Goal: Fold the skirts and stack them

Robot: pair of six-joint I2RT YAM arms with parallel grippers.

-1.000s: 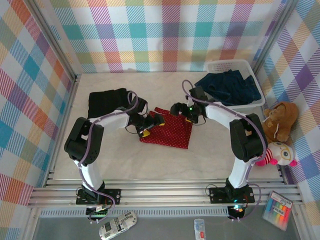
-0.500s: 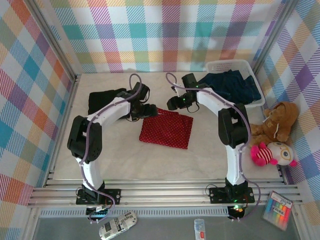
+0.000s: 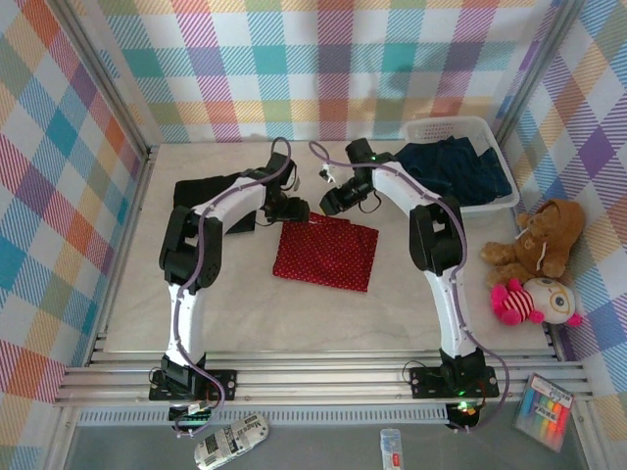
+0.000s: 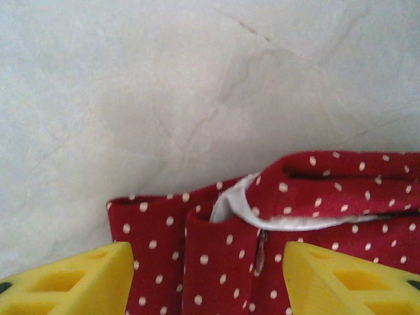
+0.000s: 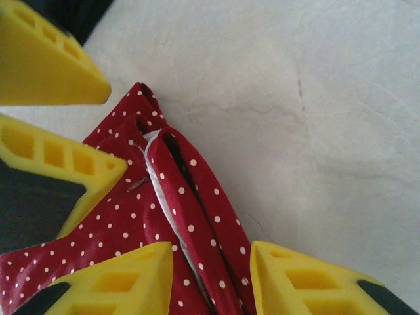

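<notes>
1. Red dotted skirt lies flat on tabletop, folded to a rough rectangle. Long axis runs L–R, slightly skewed, R end nearer the arm bases. Far-L corner sits at the tips of L pincer, the middle of the far edge at R pincer; the rest spreads nearward from them.
2. L pincer: spread wide, one finger each side of the corner, cloth lying loose between, not squeezed.
3. R pincer: fingers partway in, straddling a raised fold at the skirt edge. Can't tell if it's pinching yet.
4. L wrist view shows what top view doesn't: white lining peeking out where the edge doubles over, directly ahead of L pincer.
5. R wrist view: fold ridge runs away from R pincer to a pointed corner. L pincer's yellow fingers are ahead and to the left, flanking that corner.
6. Top view only: black skirt just left of L pincer, L arm passing over its edge. Denim skirts sit in white basket, right of R pincer.
7. Further right and nearward of R pincer: brown teddy and pink-white plush, well apart from the red skirt.
8. In the way: both pincers crowd the same far edge, nearly tip to tip; from above they hide part of it.
</notes>
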